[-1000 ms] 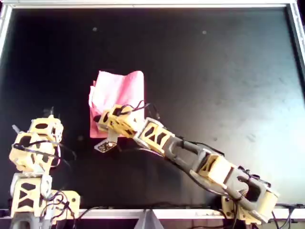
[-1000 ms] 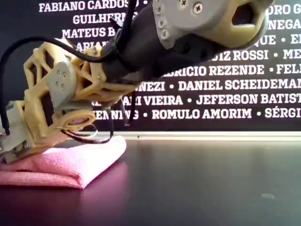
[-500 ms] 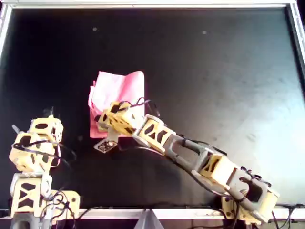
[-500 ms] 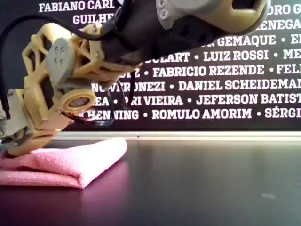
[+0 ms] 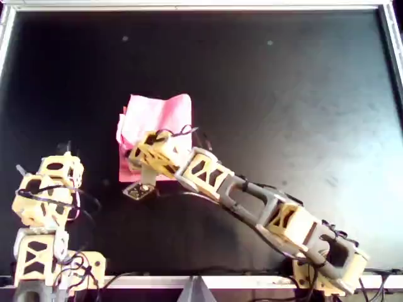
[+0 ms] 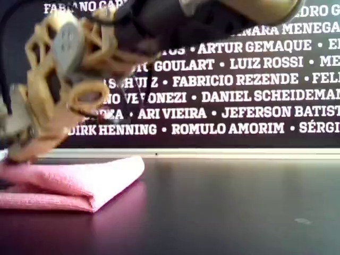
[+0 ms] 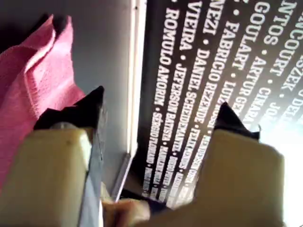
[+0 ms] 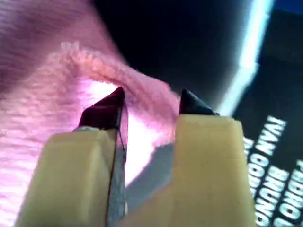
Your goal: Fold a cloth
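- The cloth lay as a folded pink packet on the black bench, left of centre in the overhead view; in the exterior view it sat at the left, its rounded fold edge turned toward that view's right.
- The packet's long axis ran from the near edge of the bench toward the far edge in the overhead view, and its layered, slightly ragged edges showed along that view's left side.
- The right gripper stood directly over the near part of the cloth: its wrist view showed pink fabric filling the space beyond the tips, so the cloth lay straight ahead of the jaws and close to them.
- The right jaws were apart with nothing between them; whether a tip touched the fabric could not be told, and the exterior view was motion-blurred there.
- The left gripper was parked well apart from the packet, at the lower left of the overhead view; its jaws were wide apart and empty, with the cloth off to one side of them rather than ahead.
- Judgement: the right arm was far the nearer, so any further fold or pressing would turn on it, working across the packet's short axis.
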`<state>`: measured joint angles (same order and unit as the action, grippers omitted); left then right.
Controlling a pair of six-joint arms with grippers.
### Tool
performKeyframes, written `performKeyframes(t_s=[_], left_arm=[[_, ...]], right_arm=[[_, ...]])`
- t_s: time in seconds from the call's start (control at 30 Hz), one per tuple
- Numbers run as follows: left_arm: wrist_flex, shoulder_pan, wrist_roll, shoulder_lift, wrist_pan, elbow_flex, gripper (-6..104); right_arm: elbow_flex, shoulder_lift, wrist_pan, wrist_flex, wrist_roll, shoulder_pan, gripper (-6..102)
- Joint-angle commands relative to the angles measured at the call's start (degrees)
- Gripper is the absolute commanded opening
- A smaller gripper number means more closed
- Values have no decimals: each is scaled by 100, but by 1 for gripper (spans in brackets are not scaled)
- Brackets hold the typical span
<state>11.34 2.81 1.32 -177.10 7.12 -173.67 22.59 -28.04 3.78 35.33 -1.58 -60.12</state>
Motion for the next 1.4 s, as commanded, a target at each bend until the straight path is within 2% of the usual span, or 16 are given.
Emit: performKeyframes(t_s=[0.0,0.13,0.33,0.4,0.53,0.63,0.8,0.87,1.0,1.2,1.37], left_arm=[[-35,132,26,-88,-44,79,80],[-35,132,26,-88,-44,79,80],[-35,132,26,-88,-44,79,80],[-35,132,26,-88,-44,79,80],[-35,132,26,-88,-44,79,80],[-35,132,26,-88,-44,79,80],[-35,88,18,-88,0,79,80],[-26,62,-44,-88,44,79,80],[-26,44,-62,-88,62,79,80],[-26,44,-62,-97,62,79,80],[-26,-185,-9,-97,62,79,80]], right_arm=[[-369,-1063,-26,105,-44,-26,46],[-202,-1178,-141,114,-44,-9,46],[1178,-2004,-782,123,-44,9,46],[1890,-2619,-914,123,-44,79,46],[3656,-4078,-940,123,-44,360,43],[5098,-5300,-940,123,-44,633,33],[7409,-7603,-940,114,-35,1362,2],[8121,-8446,-940,114,-35,1731,-4],[9255,-9932,-940,114,-35,2654,1],[10371,-11865,-835,114,-35,4263,1],[11118,-13078,-861,114,-35,4939,1]])
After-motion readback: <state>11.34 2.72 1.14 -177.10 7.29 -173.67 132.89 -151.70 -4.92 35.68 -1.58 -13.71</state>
